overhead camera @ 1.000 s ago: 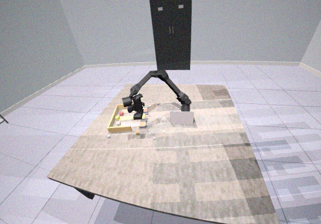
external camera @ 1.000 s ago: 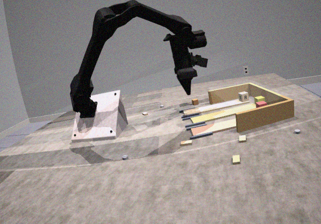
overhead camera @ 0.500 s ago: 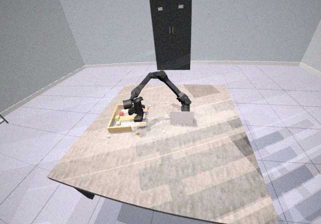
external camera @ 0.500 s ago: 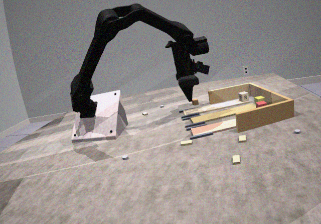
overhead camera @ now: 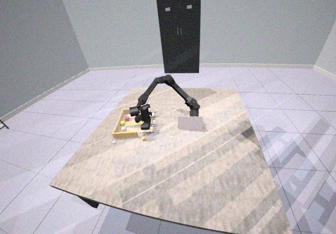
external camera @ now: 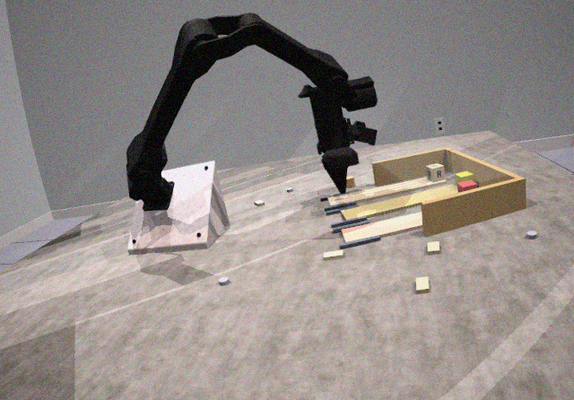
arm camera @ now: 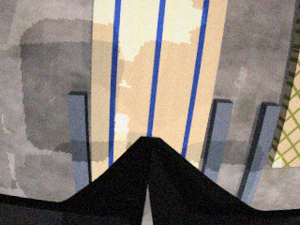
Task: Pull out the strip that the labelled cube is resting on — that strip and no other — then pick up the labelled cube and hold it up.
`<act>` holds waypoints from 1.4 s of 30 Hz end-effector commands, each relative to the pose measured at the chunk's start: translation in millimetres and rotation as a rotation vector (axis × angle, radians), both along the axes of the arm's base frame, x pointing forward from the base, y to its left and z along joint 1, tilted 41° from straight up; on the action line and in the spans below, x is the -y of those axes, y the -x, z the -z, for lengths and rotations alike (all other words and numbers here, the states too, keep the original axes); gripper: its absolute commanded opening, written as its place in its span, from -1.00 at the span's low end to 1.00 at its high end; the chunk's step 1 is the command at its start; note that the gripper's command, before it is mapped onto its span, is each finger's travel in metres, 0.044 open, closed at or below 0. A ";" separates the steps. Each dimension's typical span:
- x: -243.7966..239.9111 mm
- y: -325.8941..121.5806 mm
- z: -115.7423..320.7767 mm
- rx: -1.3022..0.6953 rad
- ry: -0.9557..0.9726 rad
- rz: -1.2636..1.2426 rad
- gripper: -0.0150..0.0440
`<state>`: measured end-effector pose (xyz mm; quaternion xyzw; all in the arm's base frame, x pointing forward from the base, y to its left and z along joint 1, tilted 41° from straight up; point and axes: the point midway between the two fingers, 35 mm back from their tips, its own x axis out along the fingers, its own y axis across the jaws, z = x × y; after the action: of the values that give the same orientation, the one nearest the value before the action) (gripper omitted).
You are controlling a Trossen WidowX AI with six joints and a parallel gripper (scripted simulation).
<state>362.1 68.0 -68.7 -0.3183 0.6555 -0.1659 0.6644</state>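
The labelled cube [overhead camera: 124,128] [external camera: 435,172], pale with a dark letter R, rests on the far end of the pale strip with blue lines [external camera: 389,189] [arm camera: 136,70], inside the wooden frame. My gripper [external camera: 343,193] [arm camera: 148,146] is shut and empty, pointing down over the strip's near end. Its tip is at or just above the strip; contact is not clear. A yellow-latticed strip [external camera: 398,202] [arm camera: 293,145] lies beside it, and a plain pale strip [external camera: 389,227] lies beyond that.
The three-sided wooden frame [overhead camera: 125,135] [external camera: 477,204] also holds a yellow cube [external camera: 463,176] and a red cube [external camera: 467,186]. Dark rails [external camera: 360,241] [arm camera: 77,136] flank the strips' near ends. An orange block [overhead camera: 143,138] [external camera: 351,181] and several small pale pieces lie outside.
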 end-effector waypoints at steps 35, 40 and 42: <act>9.1 2.0 9.8 -0.013 0.011 -0.003 -0.49; 9.4 1.8 10.2 -0.013 0.011 -0.003 -0.49; 9.5 1.7 10.3 -0.013 0.011 -0.003 -0.49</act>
<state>360.3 59.9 -78.1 -0.3207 0.6585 -0.1664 0.6602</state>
